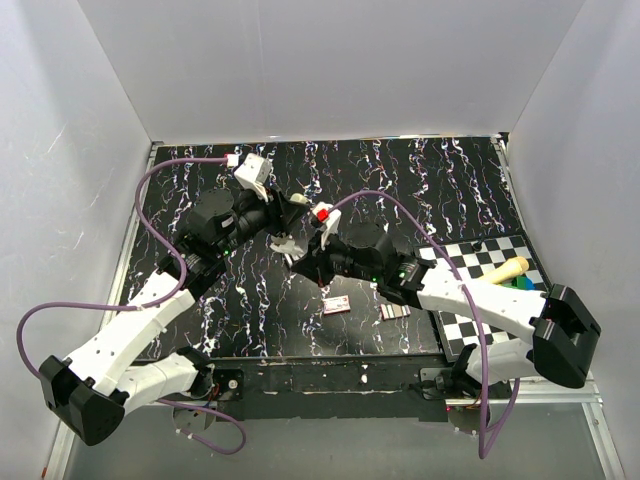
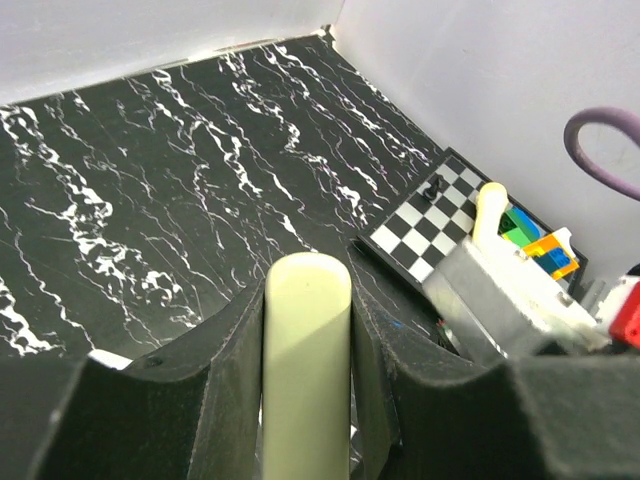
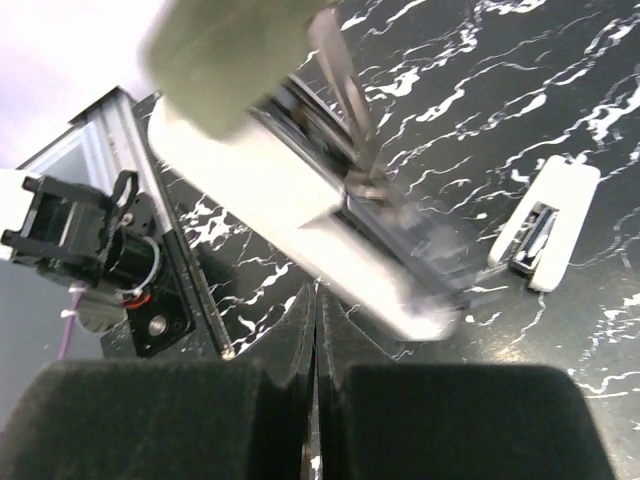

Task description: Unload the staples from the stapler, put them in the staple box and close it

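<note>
Looking at the wrist cams first: the left gripper (image 2: 307, 300) is clamped on the stapler (image 3: 300, 190), with the cream top of it wedged between the two black foam fingers (image 2: 235, 350). So the stapler is up in the air over the middle of the black marbled table (image 1: 400, 180), not lying on it.

From the right wrist view the stapler hangs tilted just above the right gripper (image 3: 316, 305). You can see the cream body with the metal channel along it, and a thin metal strip (image 3: 345, 90) angling up off it (the far end is blurred, so I can't tell much more there). The right gripper's fingers are pressed together with nothing between them. Whether the tips actually touch the stapler's lower end, I can't tell.

Down on the table past the stapler there's a small white piece (image 3: 548, 222) with a dark slot in it. The overhead view also shows a short grey strip (image 1: 395, 312) lying near the front edge, which looks like a stick of staples.

Off to the right sits a checkerboard mat (image 2: 425, 225) with a wooden-handled tool (image 1: 508, 269) resting on it.
</note>
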Action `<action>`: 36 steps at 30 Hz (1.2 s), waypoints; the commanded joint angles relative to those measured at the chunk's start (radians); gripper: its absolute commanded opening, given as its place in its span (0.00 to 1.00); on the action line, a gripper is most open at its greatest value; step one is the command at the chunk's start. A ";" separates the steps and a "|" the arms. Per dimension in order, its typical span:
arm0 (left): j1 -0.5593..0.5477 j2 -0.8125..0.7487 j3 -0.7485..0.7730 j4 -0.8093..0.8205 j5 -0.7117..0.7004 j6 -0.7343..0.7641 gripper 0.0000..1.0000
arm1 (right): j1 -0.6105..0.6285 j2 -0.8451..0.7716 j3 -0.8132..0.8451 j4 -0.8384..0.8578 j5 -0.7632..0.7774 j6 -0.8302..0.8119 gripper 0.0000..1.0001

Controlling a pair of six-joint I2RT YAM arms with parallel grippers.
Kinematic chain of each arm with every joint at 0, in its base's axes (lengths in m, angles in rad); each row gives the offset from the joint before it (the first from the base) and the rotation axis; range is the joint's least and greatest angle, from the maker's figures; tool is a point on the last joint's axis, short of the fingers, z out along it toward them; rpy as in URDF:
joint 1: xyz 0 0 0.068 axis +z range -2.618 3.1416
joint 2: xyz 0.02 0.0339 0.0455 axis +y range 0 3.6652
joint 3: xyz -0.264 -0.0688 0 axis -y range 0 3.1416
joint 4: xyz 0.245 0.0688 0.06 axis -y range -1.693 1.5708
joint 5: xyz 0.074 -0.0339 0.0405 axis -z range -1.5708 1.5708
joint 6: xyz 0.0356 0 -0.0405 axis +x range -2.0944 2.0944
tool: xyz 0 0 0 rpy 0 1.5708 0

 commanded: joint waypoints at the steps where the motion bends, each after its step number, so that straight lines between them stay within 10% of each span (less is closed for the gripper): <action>1: 0.002 -0.036 0.040 -0.016 0.005 -0.018 0.00 | 0.004 -0.009 0.059 0.025 0.141 -0.036 0.01; 16: 0.002 -0.089 0.020 -0.046 0.040 -0.014 0.00 | -0.024 -0.146 0.087 -0.152 0.261 -0.227 0.01; 36: 0.003 -0.122 -0.024 0.114 0.579 0.055 0.00 | -0.277 -0.350 0.177 -0.354 -0.478 -0.219 0.01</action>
